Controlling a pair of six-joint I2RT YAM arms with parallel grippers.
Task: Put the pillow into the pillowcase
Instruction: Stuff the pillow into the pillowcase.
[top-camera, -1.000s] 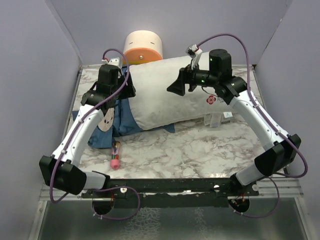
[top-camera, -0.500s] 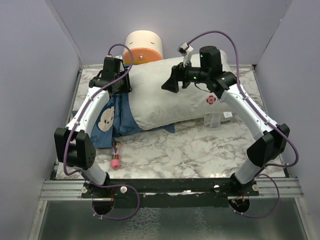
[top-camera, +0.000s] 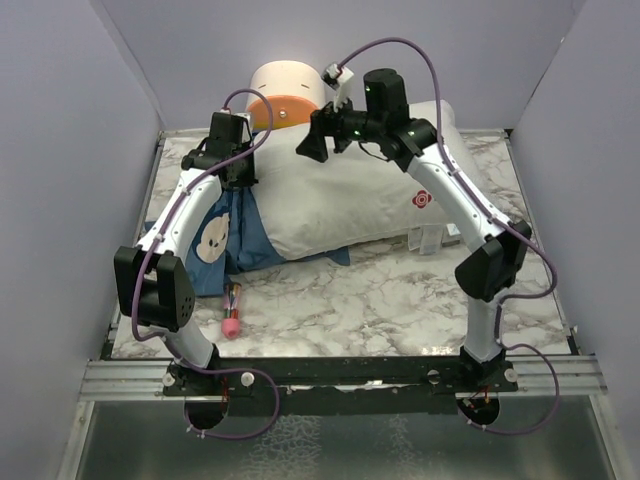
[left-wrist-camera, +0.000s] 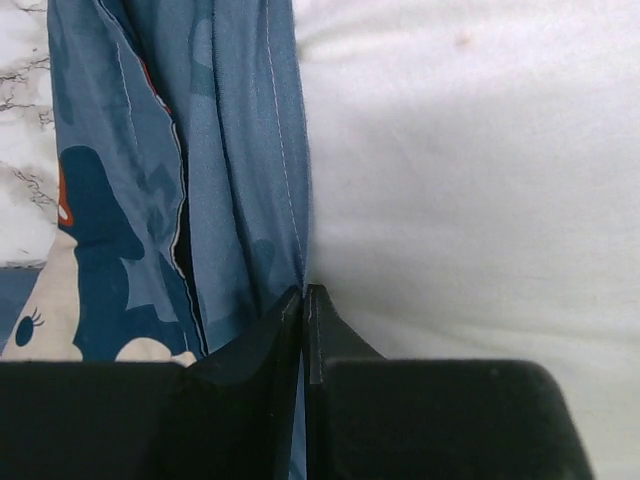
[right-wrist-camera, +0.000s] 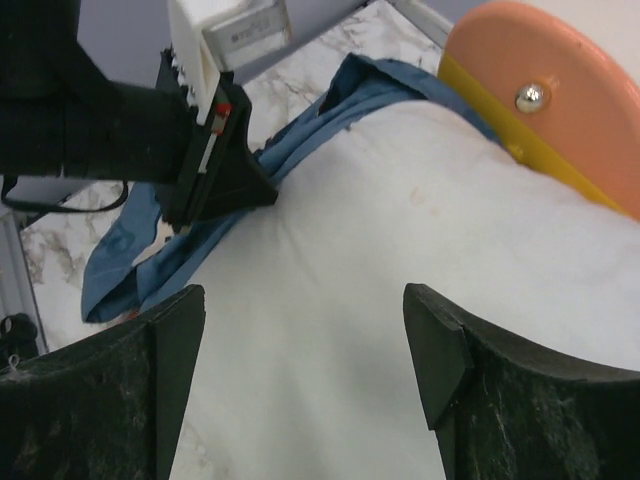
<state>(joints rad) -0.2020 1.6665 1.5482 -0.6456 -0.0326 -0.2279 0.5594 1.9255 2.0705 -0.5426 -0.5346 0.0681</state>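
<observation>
- Top: pillow (top-camera: 360, 200) lies long axis left–right; pillowcase (top-camera: 222, 235) is bunched at its left end, left gripper (top-camera: 243, 176) there.
- Left wrist: my jaws are pressed together, pinching the pillowcase hem beside the pillow.
- Right wrist: right gripper (right-wrist-camera: 310, 330) is spread over the pillow top — holding nothing.

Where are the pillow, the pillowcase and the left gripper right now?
pillow (top-camera: 340, 205): top external view, on its bare white middle.
pillowcase (left-wrist-camera: 240, 150): left wrist view, on the blue folds beside the pillow.
left gripper (left-wrist-camera: 303, 292): left wrist view, between the fingertips pinched on the pillowcase edge.
</observation>
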